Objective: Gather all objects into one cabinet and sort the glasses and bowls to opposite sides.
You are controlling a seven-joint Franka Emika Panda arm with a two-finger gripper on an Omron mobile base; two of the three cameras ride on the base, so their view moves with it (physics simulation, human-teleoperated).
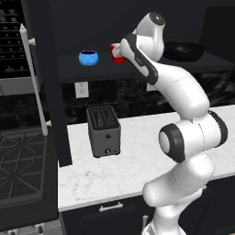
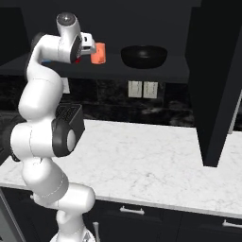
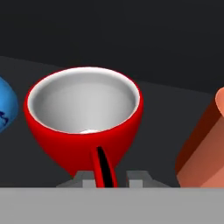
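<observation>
The glossy red mug (image 3: 83,120) stood between the small blue bowl (image 3: 6,107) and the orange mug (image 3: 203,148); the end effector (image 3: 113,178) fingers sat narrowly apart, flanking its handle.

Red mug (image 3: 83,118), orange mug (image 2: 99,53), blue bowl (image 1: 88,58), black bowl (image 2: 143,55) upright inside cabinet (image 2: 142,73).

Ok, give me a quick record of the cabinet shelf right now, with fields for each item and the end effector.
shelf: open dark cabinet above the counter
blue bowl: left end of shelf
red mug: upright, right of the blue bowl, handle between the end effector tips
orange mug: right of the red mug
black bowl: right end
toaster: on the counter below
</observation>
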